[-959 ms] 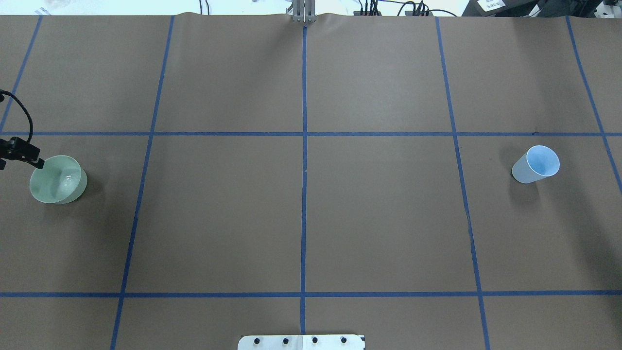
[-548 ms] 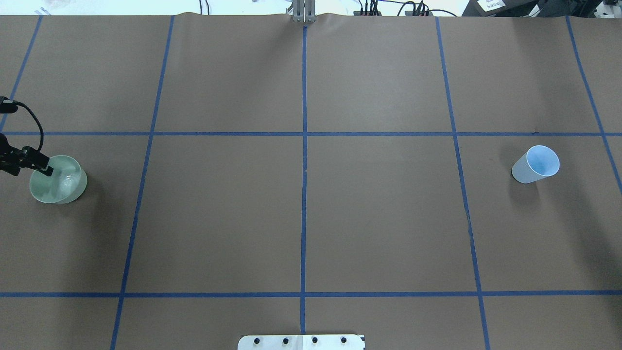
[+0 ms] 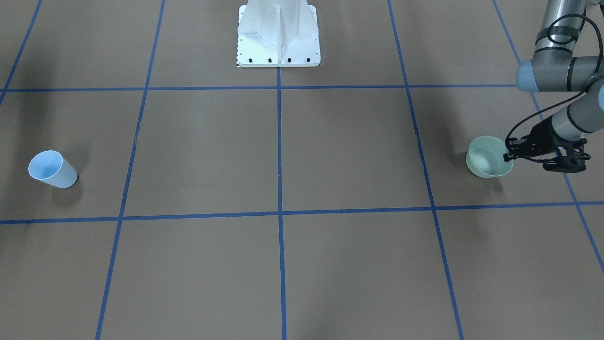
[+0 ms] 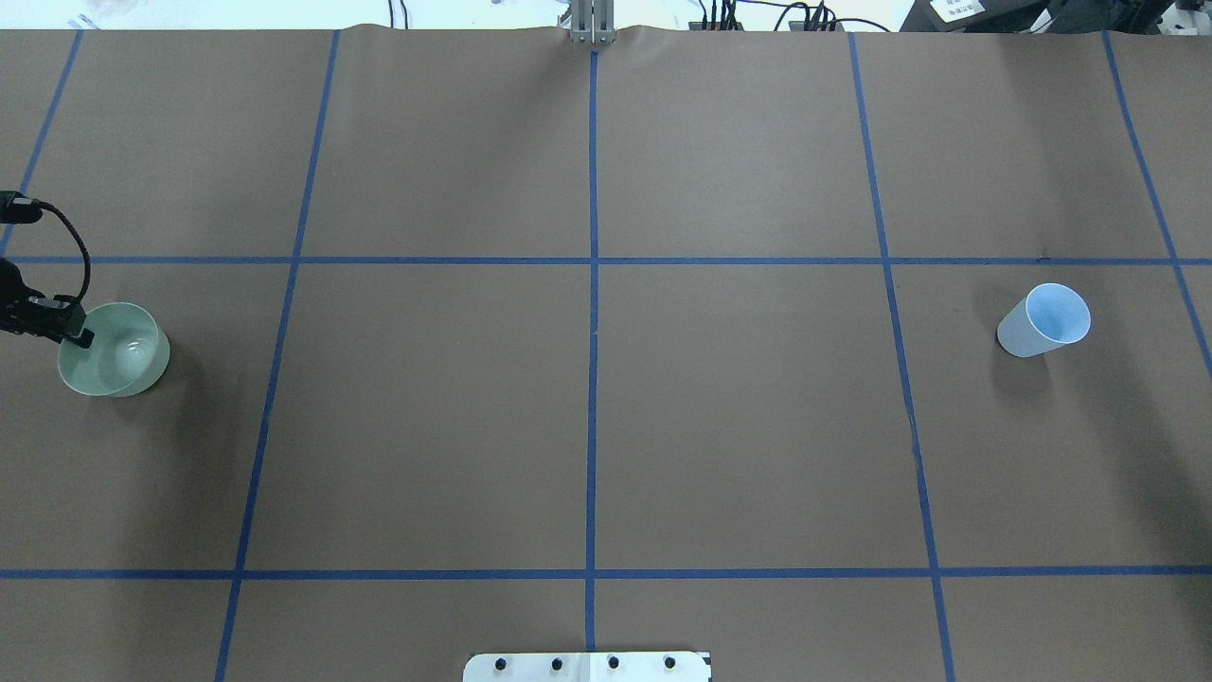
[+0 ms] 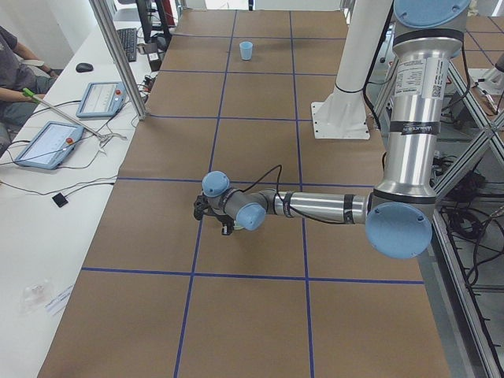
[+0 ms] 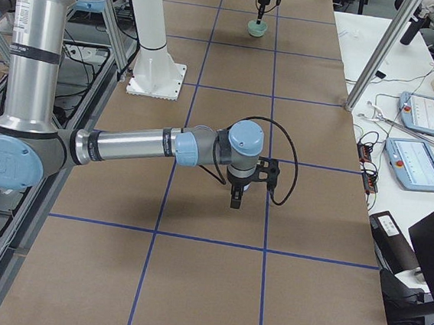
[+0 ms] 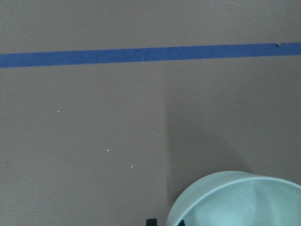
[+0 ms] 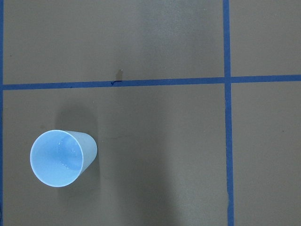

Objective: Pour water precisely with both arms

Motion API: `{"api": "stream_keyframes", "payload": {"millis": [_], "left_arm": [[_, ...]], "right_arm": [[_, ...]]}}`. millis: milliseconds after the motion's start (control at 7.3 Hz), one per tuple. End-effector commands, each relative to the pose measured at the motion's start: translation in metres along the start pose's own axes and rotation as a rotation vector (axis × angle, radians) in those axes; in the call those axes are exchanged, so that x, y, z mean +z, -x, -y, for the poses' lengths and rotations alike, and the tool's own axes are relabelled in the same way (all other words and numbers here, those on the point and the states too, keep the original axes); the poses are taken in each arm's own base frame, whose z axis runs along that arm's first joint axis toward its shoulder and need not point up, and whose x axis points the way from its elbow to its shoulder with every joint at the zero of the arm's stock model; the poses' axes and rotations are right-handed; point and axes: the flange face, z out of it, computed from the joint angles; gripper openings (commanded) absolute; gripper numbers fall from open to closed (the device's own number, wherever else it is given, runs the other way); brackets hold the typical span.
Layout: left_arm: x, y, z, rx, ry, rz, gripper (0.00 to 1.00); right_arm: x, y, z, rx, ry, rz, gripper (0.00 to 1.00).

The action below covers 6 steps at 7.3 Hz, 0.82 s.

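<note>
One camera sits high behind the robot and looks forward and down on the whole brown desk (image 4: 739,426). Another sits across the desk and looks back at the white stand (image 3: 278,33), so the sides are swapped. Both see the green bowl (image 4: 95,367) and the blue cup (image 4: 1040,324). Two more look along the desk from its ends. One has the left arm (image 5: 315,206) big and near, the other the right arm (image 6: 126,146). The left wrist camera is very close to the bowl's rim. The right wrist camera looks straight down on the cup.

Broad table (image 4: 587,407) stretch between bowl (image 4: 99,369) and cup (image 4: 1027,333), pedestal (image 3: 278,33) at robot's side
</note>
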Motion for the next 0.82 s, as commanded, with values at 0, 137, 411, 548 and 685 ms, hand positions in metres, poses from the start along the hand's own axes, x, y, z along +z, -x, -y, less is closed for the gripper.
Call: {"api": "stream_keyframes", "payload": {"millis": [0,137,411,548,685], "left_arm": [[-0.046,-0.114,0.045,-0.103,0.01,-0.179,0.0],[-0.052,-0.186,0.059,-0.145,0.017,-0.22,0.0],[-0.007,-0.333,0.056,-0.152,0.024,-0.221,0.0],[0.008,-0.395,0.059,-0.154,-0.005,-0.22,0.0],[0.035,-0.461,0.057,-0.17,-0.019,-0.205,0.0]], "right_arm": [[-0.001,0.001,0.001,-0.007,-0.002,0.003,1.0],[0.0,0.0,0.001,-0.009,-0.001,-0.001,1.0],[0.001,0.002,0.001,-0.015,0.002,-0.002,1.0],[0.002,0.001,0.001,-0.014,0.004,-0.002,1.0],[0.002,0.001,0.001,-0.014,0.004,-0.002,1.0]]}}
